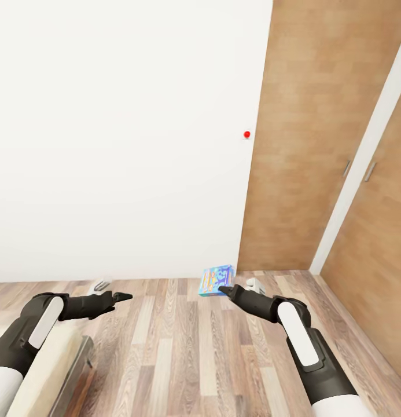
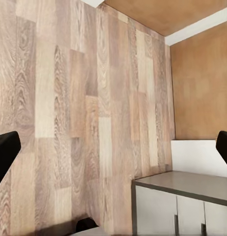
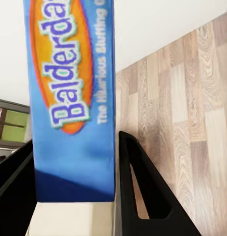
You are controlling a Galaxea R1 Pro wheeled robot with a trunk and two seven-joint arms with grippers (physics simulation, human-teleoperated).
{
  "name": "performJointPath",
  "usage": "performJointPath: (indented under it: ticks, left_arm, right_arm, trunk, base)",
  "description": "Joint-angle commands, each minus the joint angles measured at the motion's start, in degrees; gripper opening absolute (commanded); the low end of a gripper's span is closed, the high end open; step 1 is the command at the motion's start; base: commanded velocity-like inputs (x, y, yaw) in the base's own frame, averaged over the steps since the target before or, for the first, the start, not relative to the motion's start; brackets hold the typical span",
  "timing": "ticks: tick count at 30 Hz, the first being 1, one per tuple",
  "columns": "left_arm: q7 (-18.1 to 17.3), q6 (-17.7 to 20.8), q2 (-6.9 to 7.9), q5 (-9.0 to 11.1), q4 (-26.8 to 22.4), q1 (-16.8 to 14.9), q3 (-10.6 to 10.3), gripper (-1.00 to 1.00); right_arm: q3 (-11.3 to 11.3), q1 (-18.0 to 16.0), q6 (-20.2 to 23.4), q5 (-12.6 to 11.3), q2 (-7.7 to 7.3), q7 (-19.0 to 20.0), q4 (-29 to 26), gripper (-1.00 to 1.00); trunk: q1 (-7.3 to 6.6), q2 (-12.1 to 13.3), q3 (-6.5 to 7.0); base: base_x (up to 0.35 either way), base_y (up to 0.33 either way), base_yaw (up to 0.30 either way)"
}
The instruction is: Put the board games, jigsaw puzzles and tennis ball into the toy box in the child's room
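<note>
Right tool [image 1: 223,288] pinches stiff, light board game [image 1: 216,280] by its edge; left tool [image 1: 124,297] spread, empty.

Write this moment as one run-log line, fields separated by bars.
phase: carrying | right gripper: shut on board game | left gripper: open | facing: wall

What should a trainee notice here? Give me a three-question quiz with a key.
1. True or false: the right tool is shut on the blue board game.
2. Which word is printed large on that box?
3. The left tool is: A) holding a ball, B) open and holding nothing, C) resting on the bed.

Key: 1 true; 2 Balderdash, partly cut off in the right wrist view; 3 B.
</note>
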Motion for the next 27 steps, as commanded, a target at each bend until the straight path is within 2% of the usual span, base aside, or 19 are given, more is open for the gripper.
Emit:
performJointPath:
  ticks: [1, 19, 27]
  left_arm:
    - [-0.4, 0.3, 0.0, -0.4, 0.0, 0.0, 0.1, 1.0]
    - [-0.4, 0.3, -0.06, -0.4, 0.0, 0.0, 0.0, 1.0]
    - [-0.5, 0.4, 0.0, -0.4, 0.0, 0.0, 0.6, 1.0]
  right_arm:
    - [0.0, -0.1, 0.2, -0.3, 0.03, 0.0, 0.0, -1.0]
    - [-0.1, -0.1, 0.2, -0.3, 0.02, 0.0, 0.0, -1.0]
    - [-0.4, -0.1, 0.3, -0.3, -0.04, 0.0, 0.0, -1.0]
  trunk:
    - [-0.19, 0.3, 0.04]
    - [-0.19, 0.3, -0.31]
    - [-0.19, 0.3, -0.47]
  base:
    - [0.0, 0.0, -0.271]
    - [0.0, 0.0, -0.271]
    - [0.0, 0.0, -0.271]
